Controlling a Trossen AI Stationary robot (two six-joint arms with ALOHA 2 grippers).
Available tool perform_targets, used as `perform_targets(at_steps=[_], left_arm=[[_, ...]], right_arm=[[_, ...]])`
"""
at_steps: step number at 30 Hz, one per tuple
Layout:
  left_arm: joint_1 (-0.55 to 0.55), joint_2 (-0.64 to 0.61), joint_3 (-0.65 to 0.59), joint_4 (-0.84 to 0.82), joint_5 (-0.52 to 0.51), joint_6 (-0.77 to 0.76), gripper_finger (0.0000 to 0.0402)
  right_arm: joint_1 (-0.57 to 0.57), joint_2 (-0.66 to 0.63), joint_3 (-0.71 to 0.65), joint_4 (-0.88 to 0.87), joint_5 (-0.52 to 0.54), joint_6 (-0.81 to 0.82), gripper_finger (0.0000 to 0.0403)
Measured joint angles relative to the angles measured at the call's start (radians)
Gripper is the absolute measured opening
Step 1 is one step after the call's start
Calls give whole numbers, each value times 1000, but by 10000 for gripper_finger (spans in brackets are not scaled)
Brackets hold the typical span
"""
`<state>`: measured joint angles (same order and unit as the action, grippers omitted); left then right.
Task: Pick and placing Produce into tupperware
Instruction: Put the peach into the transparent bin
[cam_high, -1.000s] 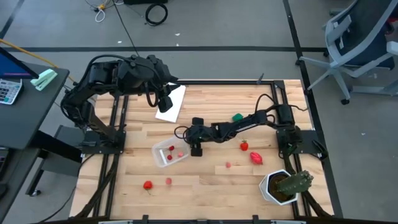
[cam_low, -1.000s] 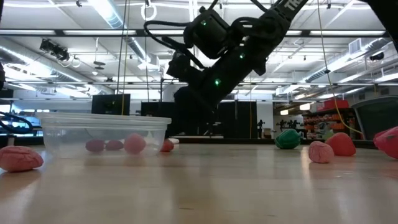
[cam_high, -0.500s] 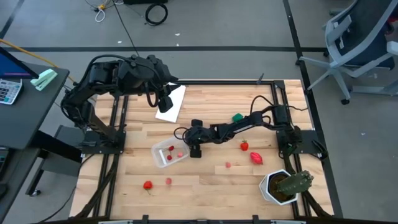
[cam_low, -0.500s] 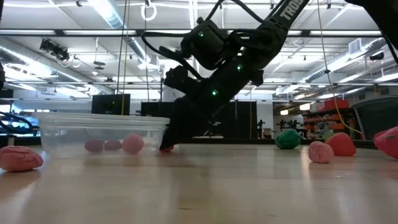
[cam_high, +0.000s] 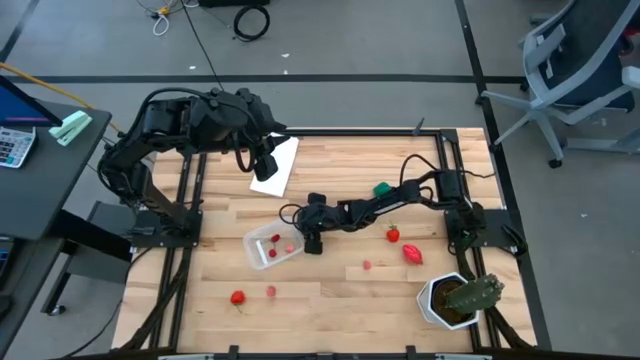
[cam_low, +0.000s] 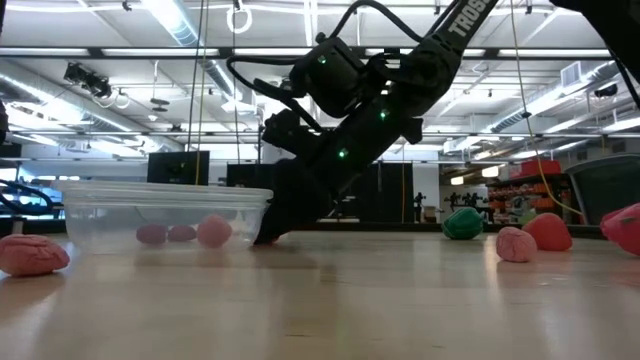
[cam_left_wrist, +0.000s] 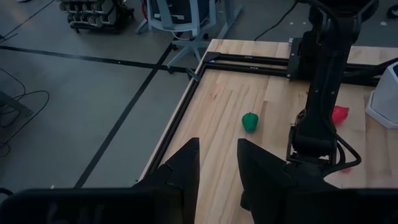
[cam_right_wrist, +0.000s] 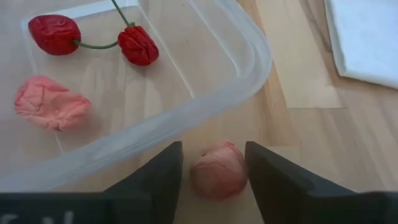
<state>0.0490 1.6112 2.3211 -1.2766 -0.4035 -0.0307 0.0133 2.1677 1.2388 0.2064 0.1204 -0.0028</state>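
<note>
**Right gripper straddles a pink piece beside the box**

The table (cam_high: 330, 290) is a light wooden top in a black frame. The left arm (cam_high: 190, 125) waits folded over the far left corner, its gripper (cam_high: 266, 168) hanging above a flat white panel (cam_high: 280, 160); in its wrist view the two fingers (cam_left_wrist: 186, 171) stand apart with only bare table and floor between them, holding nothing.

The right arm (cam_high: 400, 195) reaches from the right side across the middle of the table, and its gripper (cam_high: 313, 243) is down at the tabletop just beside the right end of the clear box (cam_high: 273, 246). In the right wrist view its fingers (cam_right_wrist: 155, 177) stand parted on either side of a pink piece (cam_right_wrist: 217, 171) that lies on the wood, just outside the box's rim (cam_right_wrist: 186, 118). Whether the fingers already touch the piece cannot be told.

A cactus in a white pot (cam_high: 455, 298) stands at the near right corner.

Inside the box lie a pair of red cherries (cam_right_wrist: 93, 37) joined by a green stem and a pale pink piece (cam_right_wrist: 51, 102); the low view shows pink lumps (cam_low: 215, 231) through its wall.

Loose on the table: a green piece (cam_high: 381, 187) far right of centre, two red pieces (cam_high: 403, 245) to the right, a small pink one (cam_high: 367, 266), and a red (cam_high: 238, 297) and a pink one (cam_high: 271, 291) near the front left.
</note>
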Motion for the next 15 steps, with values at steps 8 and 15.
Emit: perform_targets(at_steps=[8,15], left_arm=[[0,0,0,0,0,-1,110],[0,0,0,-43,0,-10,117]], right_arm=[[2,-15,-1,-30,67,43,95],[1,-114,-2,-157,276,51,88]])
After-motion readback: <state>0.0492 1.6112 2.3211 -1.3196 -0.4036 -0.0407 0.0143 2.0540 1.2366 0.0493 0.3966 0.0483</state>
